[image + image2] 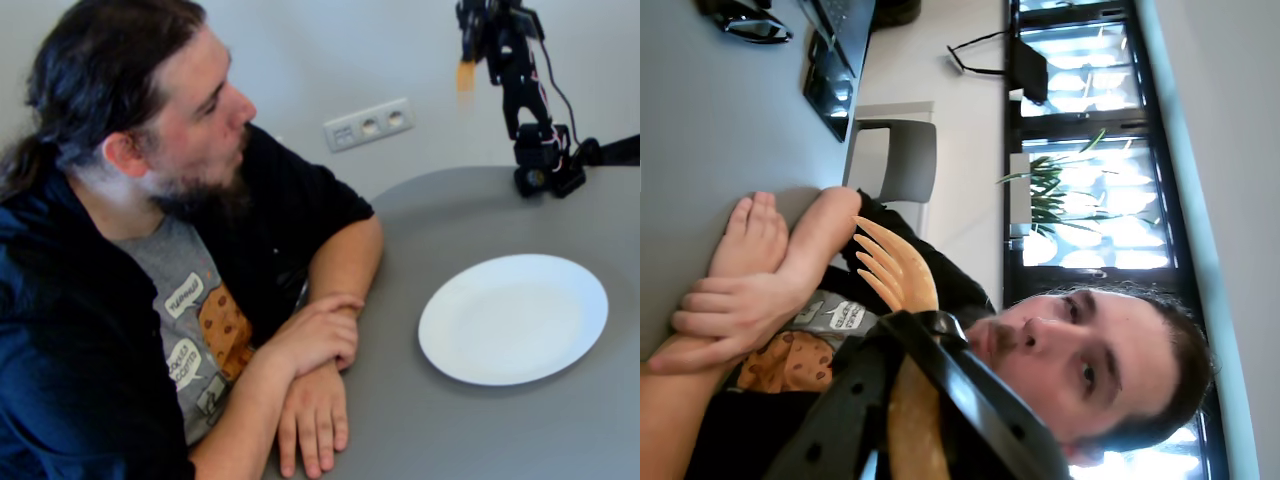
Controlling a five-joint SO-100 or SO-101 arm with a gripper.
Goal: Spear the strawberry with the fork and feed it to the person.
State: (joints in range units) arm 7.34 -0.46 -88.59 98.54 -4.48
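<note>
The person [180, 130] sits at the left of the fixed view, arms folded on the grey table [470, 430], face turned right. Up at the top right, the black arm holds the pale orange fork [466, 75] in the air, far from his face. My gripper [474, 45] is shut on its handle. The wrist view lies on its side; there the fork [898, 270] sticks out of the black gripper [920, 335] with bare tines, towards the person [1090, 360]. The strawberry shows in neither view. The white plate [513, 318] is bare.
The arm's base [545, 165] stands at the table's far right edge, a cable running off it. A wall socket [368, 124] sits behind. The wrist view shows a grey chair [895, 160], a plant [1050, 190] by windows and dark devices [830, 70] on the table.
</note>
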